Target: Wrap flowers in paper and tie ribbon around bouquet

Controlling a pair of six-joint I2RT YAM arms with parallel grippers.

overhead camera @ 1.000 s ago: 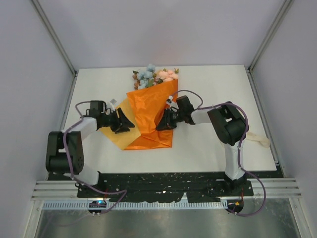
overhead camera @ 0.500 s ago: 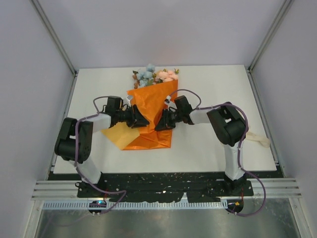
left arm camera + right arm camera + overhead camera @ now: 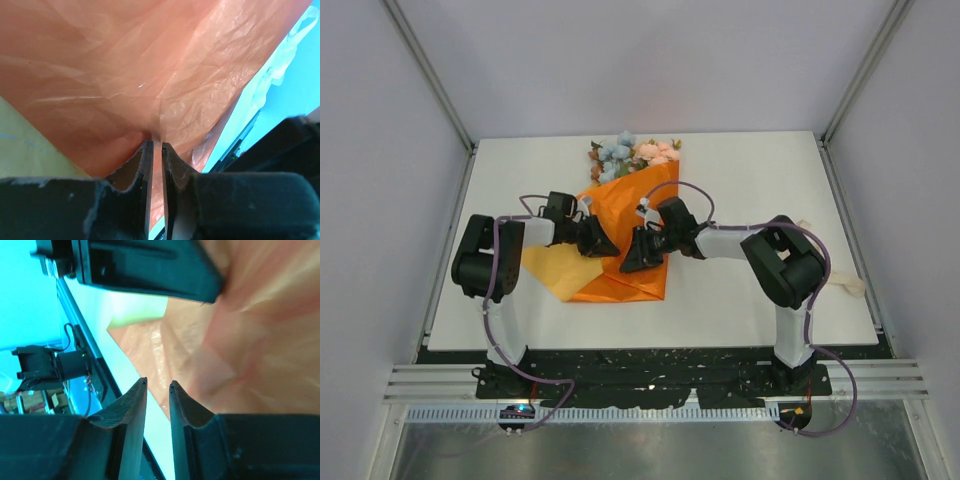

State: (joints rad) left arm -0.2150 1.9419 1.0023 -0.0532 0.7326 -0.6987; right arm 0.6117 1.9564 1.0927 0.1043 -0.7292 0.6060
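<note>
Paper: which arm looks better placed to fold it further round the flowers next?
Left, probably. The left gripper is down at a crease of the paper with nearly shut, empty jaws. The right gripper is slightly open over the paper, with nothing between its fingers.

a robot test cell in a lab: plain grey panels (image 3: 650,60) and aluminium posts (image 3: 430,75) enclose a white table (image 3: 750,190), slotted rails (image 3: 890,380) along its near edge.

Bright orange, crinkly paper (image 3: 630,210), its turned-back left corner pale yellow. Flowers (image 3: 632,152) in pale blue, pink and peach, with green leaves. Plain white counter (image 3: 750,180). Black-and-white arms (image 3: 720,240) trailing thin purple cables (image 3: 692,184).
</note>
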